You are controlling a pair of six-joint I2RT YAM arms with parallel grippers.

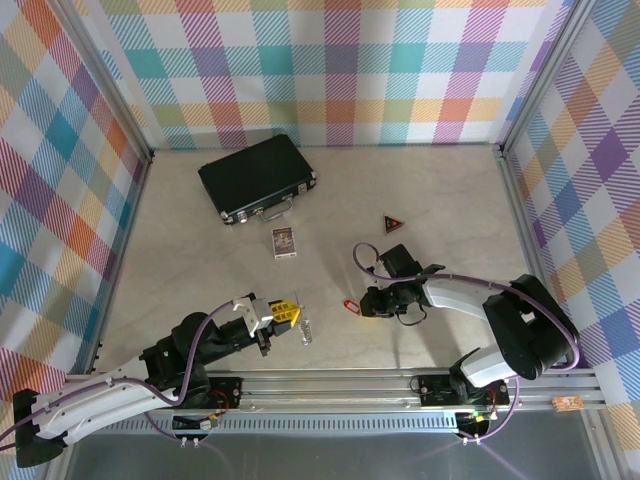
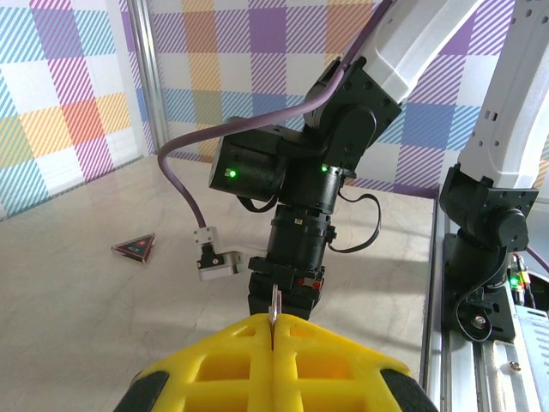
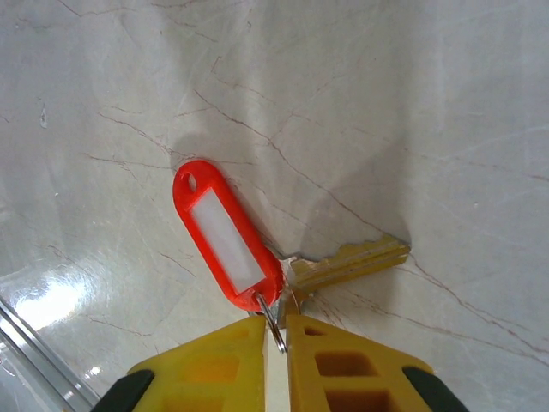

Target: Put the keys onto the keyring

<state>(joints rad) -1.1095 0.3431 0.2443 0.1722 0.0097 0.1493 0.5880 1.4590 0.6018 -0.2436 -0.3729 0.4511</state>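
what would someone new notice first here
The bright red tag on the key stands out first, lying on the pale table at the tip of the right gripper. After that come the black case at the back left and the loud plaid walls all round.

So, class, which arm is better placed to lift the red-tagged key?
Right: the right pincer pinches the small ring joining the key and red tag on the table. The left pincer is away, shut on a thin metal sliver.
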